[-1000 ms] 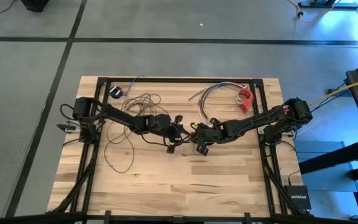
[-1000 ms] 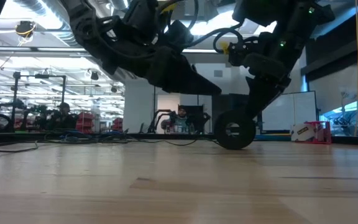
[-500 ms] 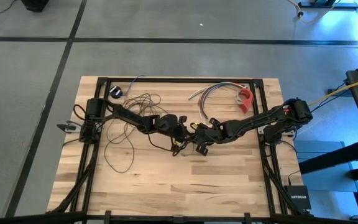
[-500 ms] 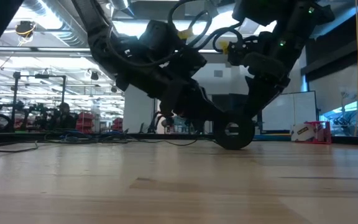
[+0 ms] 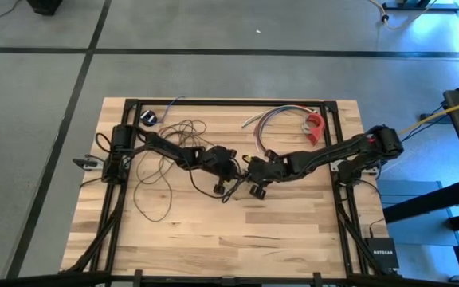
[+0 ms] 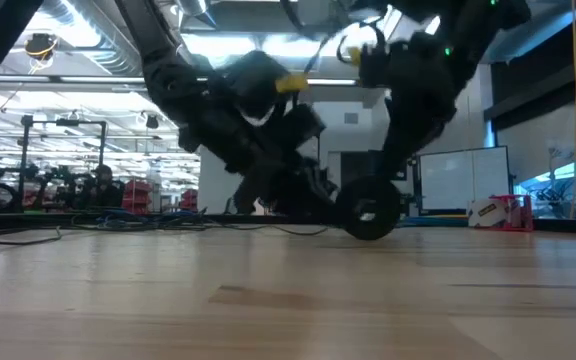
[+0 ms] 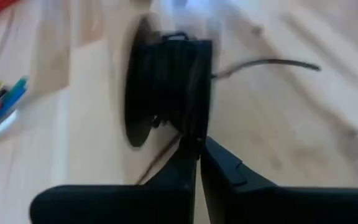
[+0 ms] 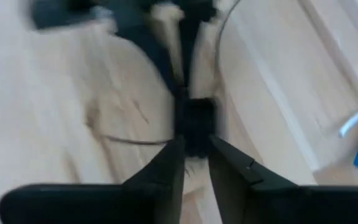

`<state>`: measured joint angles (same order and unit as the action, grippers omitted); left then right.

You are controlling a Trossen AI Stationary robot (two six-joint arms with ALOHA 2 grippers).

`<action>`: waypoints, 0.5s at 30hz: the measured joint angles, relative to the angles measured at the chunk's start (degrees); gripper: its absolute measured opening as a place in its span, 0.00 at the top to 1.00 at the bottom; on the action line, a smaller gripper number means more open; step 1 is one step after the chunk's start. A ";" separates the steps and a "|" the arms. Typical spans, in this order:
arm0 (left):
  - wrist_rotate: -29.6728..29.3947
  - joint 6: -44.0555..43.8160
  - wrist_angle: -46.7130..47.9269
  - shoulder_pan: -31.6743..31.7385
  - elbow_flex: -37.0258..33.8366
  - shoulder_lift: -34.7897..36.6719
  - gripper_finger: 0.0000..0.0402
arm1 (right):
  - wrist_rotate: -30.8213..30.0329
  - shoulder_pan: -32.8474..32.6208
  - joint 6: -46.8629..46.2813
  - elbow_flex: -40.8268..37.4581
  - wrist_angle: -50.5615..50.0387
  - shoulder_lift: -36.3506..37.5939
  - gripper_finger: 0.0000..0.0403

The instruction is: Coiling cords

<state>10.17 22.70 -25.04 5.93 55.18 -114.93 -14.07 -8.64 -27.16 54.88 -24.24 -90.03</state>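
Two dark arms meet at mid-surface over the wooden surface [image 5: 213, 239]. The cords [image 5: 166, 147] lie in slack, overlapping loops on the left half, trailing from a small black puck [image 5: 149, 118] near the far edge toward the centre, where the wire runs into a dark round spool [image 6: 370, 208] standing on edge. The left tool [image 5: 231, 174] is at the spool, its fingers [image 7: 194, 163] pressed together with no gap, pinched at the spool's lower rim where a strand of wire emerges; whether the strand itself is caught there cannot be told. The right tool [image 5: 253, 177] faces it from the other side, its fingers [image 8: 169, 163] standing slightly apart around a dark block at the spool, though whether they bear on it is unclear. A short bundle of multicoloured wires [image 5: 273, 115] and a red object [image 5: 315, 126] lie apart at the far right. The wire looks light, limp and springy: it should bend easily, tangle where loops cross, and slip through a loose pinch. A firm pinch on a single free strand close to the spool, away from the crossings, seems the best hold.
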 joint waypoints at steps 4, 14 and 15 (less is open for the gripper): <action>-0.58 -0.19 -0.29 1.54 -0.50 0.07 0.99 | 0.18 0.00 3.17 0.94 0.29 1.59 0.77; -0.48 -1.08 -0.39 2.75 -0.55 0.07 0.98 | -10.97 0.15 11.28 -0.93 2.10 2.26 0.75; -0.49 -1.07 -0.39 2.75 -0.55 0.07 0.99 | -11.69 0.54 12.38 -1.69 3.33 2.03 0.75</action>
<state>9.68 21.63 -25.43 8.69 54.63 -114.87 -25.76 -8.10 -14.79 53.18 -20.90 -88.00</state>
